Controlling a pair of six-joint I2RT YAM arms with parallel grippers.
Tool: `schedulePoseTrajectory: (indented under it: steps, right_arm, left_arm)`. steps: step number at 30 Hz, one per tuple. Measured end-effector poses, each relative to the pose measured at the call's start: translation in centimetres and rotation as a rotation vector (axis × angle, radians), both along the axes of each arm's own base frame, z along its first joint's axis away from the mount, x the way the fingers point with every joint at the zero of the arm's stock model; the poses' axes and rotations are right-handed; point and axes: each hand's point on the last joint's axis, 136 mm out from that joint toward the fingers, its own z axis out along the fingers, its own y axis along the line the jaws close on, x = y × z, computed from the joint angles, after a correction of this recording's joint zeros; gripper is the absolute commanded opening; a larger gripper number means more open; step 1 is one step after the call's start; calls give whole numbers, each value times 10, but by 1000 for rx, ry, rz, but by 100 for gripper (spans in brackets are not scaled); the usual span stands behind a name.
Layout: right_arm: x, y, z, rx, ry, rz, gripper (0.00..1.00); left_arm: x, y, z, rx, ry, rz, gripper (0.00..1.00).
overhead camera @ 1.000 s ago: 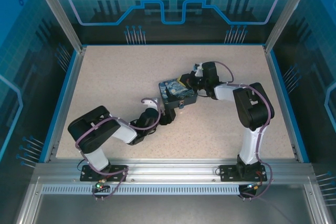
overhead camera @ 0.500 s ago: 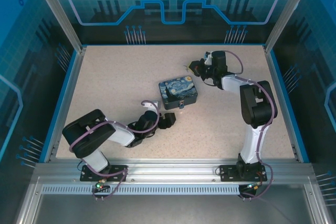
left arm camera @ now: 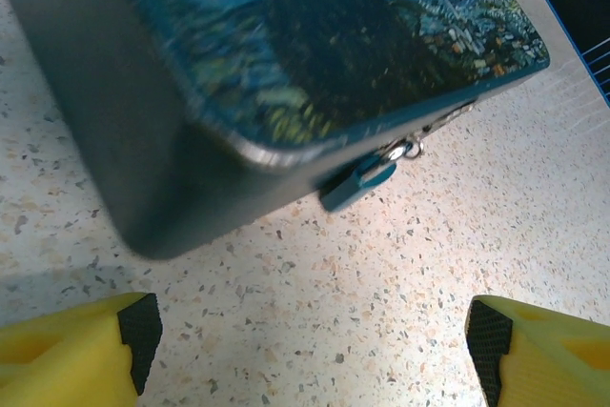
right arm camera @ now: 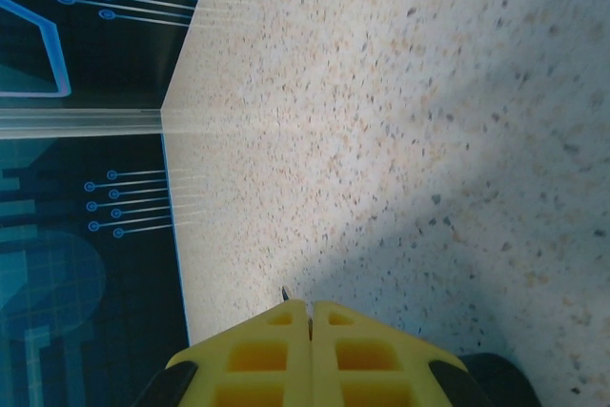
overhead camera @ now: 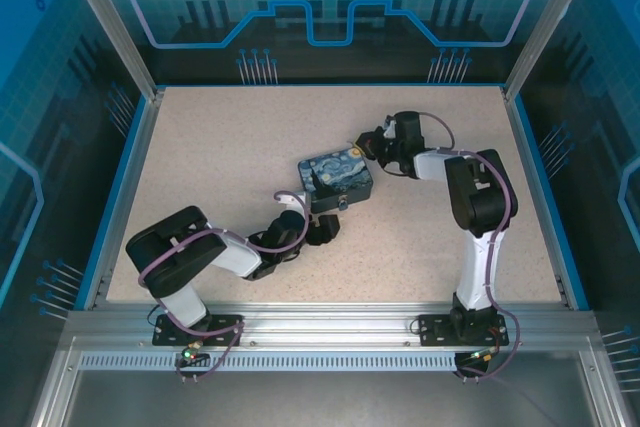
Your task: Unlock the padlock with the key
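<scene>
The key is being pinched between the right fingers, which are being pressed tight together. A thin dark tip of it is being shown just past their yellow ends, above the speckled worktop. In the top view, those fingers are being held just beside the far right corner of the swirl-painted box, which is lying near the middle of the worktop. The left fingers are being held wide apart with nothing between them, low over the worktop on the near side of the box. A small blue padlock is being seen hanging at the box's front edge, by a silver ring, apart from both sets of fingers.
</scene>
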Motion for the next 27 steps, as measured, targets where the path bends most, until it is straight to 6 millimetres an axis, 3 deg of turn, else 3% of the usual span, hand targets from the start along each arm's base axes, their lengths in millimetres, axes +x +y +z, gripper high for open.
schedulePoseTrajectory:
  steps: [11, 19, 27]
  right_arm:
    - [-13, -1, 3, -2, -21, -43, 0]
    - [-18, 1, 26, 1, -77, -54, 0]
    - [-16, 0, 7, -20, -14, -63, 0]
  left_arm:
    - [4, 2, 1, -23, 4, 21, 87]
    - [11, 6, 5, -82, 16, 30, 87]
    - [9, 9, 5, -87, 24, 23, 88]
